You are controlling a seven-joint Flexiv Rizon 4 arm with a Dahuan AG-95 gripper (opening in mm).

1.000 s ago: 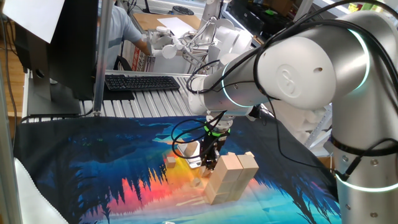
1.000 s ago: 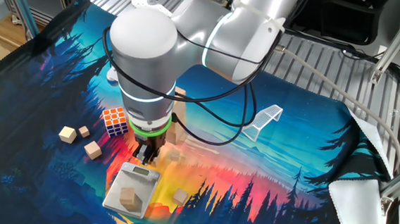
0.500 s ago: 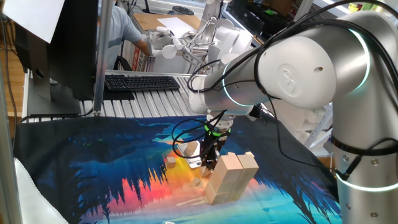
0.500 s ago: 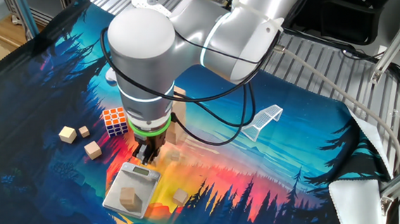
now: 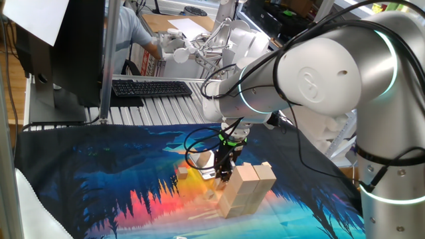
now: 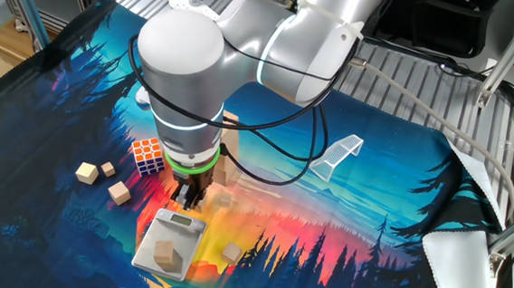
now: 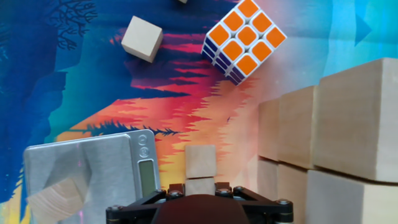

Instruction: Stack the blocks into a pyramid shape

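One fixed view showed the gripper point(image 5: 224, 174) pointing straight down, low over the mat, just beside the stacked blocks point(image 5: 247, 189). The stack stood to the right of the fingers in this picture, its top well above fingertip height. Whether the fingers touched the stack could not be told from here.

The other fixed view had the arm's bulk over much of the scene. The gripper point(image 6: 191, 196) hung just above the far edge of the silver scale point(image 6: 146, 249), which carried one loose cube point(image 6: 164, 254). The stack showed only as a tan sliver behind the wrist. Three more small cubes point(image 6: 87, 172) lay close together on the mat, left of the puzzle cube point(image 6: 147, 155).

The hand view settled the grip. The jaws were nearly closed on a small block point(image 7: 199, 186), with another small block point(image 7: 201, 161) lying on the mat directly ahead of it. The stack's big bricks point(image 7: 348, 118) rose close on the right, so the carried piece would probably have to rise and shift that way to be set on the pile.
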